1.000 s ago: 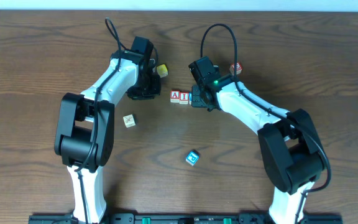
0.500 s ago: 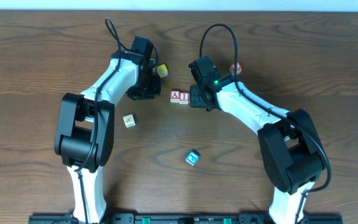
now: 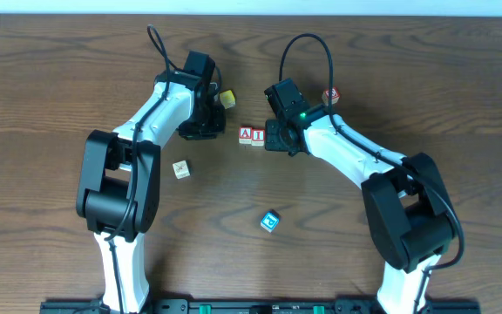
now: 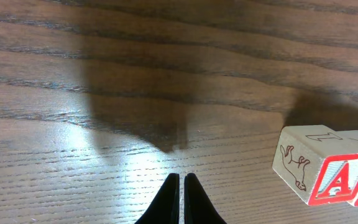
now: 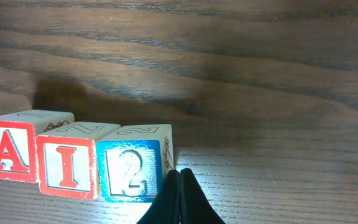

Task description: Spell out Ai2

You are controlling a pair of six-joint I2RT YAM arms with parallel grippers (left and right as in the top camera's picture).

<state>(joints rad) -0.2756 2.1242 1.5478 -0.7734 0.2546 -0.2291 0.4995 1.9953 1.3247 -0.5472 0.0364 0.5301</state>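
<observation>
Three wooden blocks stand in a row touching each other: a red A block (image 5: 5,150), a red I block (image 5: 67,163) and a blue 2 block (image 5: 131,168). Overhead I see the A block (image 3: 246,135) and I block (image 3: 258,136); the 2 block is hidden under my right arm. My right gripper (image 5: 179,175) is shut and empty, its tips at the right side of the 2 block. My left gripper (image 4: 181,180) is shut and empty, left of the A block (image 4: 328,180). Overhead the left gripper (image 3: 200,131) sits left of the row.
A yellow block (image 3: 227,98) lies by the left arm at the back. A red-edged block (image 3: 330,95) lies behind the right arm. A pale block (image 3: 180,169) sits left of centre and a blue block (image 3: 270,221) sits toward the front.
The right gripper has edged slightly left toward the row. The left arm and the blocks have not visibly moved.
</observation>
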